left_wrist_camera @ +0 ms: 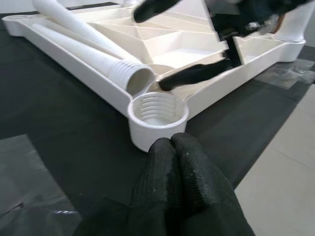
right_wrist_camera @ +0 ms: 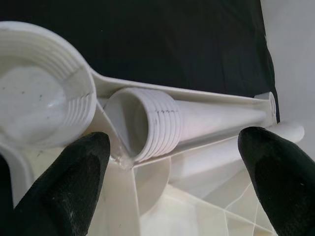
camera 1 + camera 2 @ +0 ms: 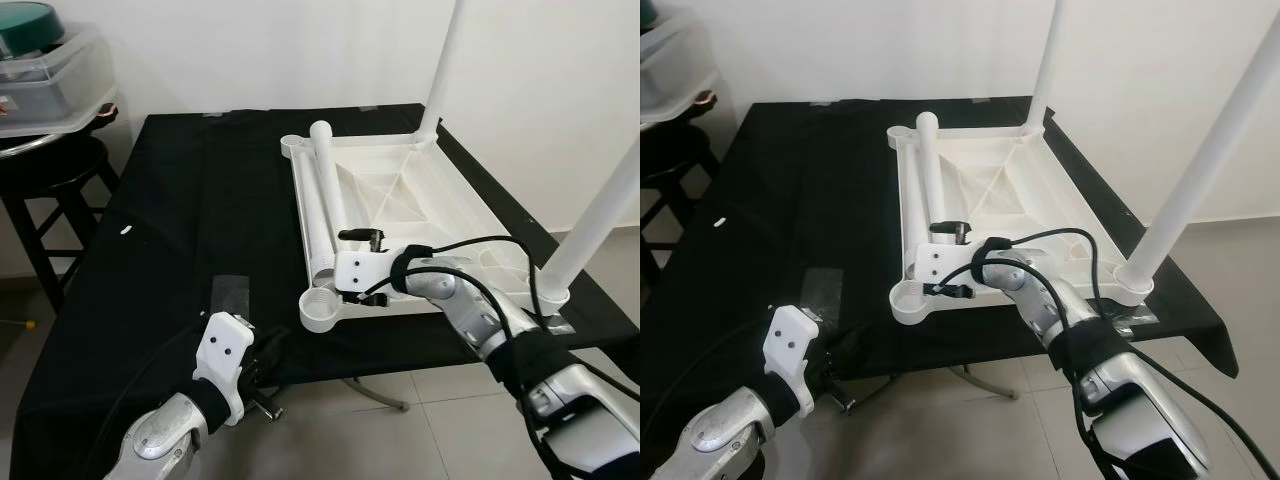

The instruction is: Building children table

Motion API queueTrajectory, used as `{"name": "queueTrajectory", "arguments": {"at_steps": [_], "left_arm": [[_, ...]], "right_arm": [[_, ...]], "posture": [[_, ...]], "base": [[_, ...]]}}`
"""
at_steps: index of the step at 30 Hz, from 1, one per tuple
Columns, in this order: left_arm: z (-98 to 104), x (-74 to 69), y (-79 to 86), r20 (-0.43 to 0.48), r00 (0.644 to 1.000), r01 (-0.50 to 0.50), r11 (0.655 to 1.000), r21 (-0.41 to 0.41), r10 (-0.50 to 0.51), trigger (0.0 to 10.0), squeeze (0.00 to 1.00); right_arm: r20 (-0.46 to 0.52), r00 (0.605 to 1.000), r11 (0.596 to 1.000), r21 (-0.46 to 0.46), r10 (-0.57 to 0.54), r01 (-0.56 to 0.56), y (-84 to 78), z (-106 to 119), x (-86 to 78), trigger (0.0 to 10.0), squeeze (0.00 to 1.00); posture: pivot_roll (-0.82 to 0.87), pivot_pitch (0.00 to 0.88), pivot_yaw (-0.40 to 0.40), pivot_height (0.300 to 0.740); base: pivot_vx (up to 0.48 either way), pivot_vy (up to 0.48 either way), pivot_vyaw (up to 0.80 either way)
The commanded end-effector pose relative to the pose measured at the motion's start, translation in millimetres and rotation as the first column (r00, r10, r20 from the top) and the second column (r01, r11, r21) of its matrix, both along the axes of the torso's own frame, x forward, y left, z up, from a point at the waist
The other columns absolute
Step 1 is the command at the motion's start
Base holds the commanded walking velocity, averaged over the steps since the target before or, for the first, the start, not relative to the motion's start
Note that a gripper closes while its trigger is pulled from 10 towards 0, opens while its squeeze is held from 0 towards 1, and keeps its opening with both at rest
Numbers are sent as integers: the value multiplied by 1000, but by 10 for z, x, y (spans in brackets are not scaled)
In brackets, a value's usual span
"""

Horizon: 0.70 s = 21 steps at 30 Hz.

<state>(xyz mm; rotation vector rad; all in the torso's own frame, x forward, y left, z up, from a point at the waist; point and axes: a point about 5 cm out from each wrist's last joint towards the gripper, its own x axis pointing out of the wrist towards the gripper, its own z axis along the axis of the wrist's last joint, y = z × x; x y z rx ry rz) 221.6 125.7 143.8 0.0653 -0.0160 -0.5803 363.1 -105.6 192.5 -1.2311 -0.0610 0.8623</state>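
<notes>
Black-draped table (image 3: 170,200) bears upturned tabletop (image 3: 440,200); right fingers (image 2: 275,167) spread around leg (image 2: 197,125), left fingers (image 1: 172,167) closed.

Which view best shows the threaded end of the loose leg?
Right wrist view: the loose leg's threaded end sits close up between the right gripper's open fingers. Left wrist view shows it smaller; eye views show mostly its shaft.
</notes>
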Motion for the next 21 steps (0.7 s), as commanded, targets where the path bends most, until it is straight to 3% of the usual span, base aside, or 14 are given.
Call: {"name": "queueTrajectory", "arguments": {"at_steps": [1, 5, 16, 17, 21], "left_arm": [[7, -45, -3, -2, 1000, 22, 1000, 1, -22, 0, 0], [25, -74, -5, -1, 1000, 24, 1000, -2, -24, 0, 0], [49, -133, -22, -2, 1000, 13, 1000, -5, -13, 0, 0], [47, -139, -25, -5, 1000, 6, 1000, -1, -6, 10000, 0], [46, -150, -33, -8, 1000, -1, 1000, 1, 1, 10000, 0]], "right_arm": [[32, 999, 1000, 3, 14, -14, 71, 17, 29, 10000, 0], [102, 995, 999, 30, -17, 14, 136, 135, 137, 10000, 0], [114, 993, 999, 38, -4, 0, 230, 210, 222, 10000, 0], [123, 992, 1000, 20, -14, 12, 227, 203, 243, 10000, 0], [158, 986, 998, -6, -53, 55, 215, 203, 291, 10000, 0]], "posture": [[21, 141, -43, 740], [26, 154, -44, 740], [29, 194, -63, 740], [30, 197, -65, 740], [29, 203, -70, 740]], "base": [[0, 0, 0], [0, 0, 0], [0, 0, 0], [0, 0, 0], [0, 0, 0]]}}
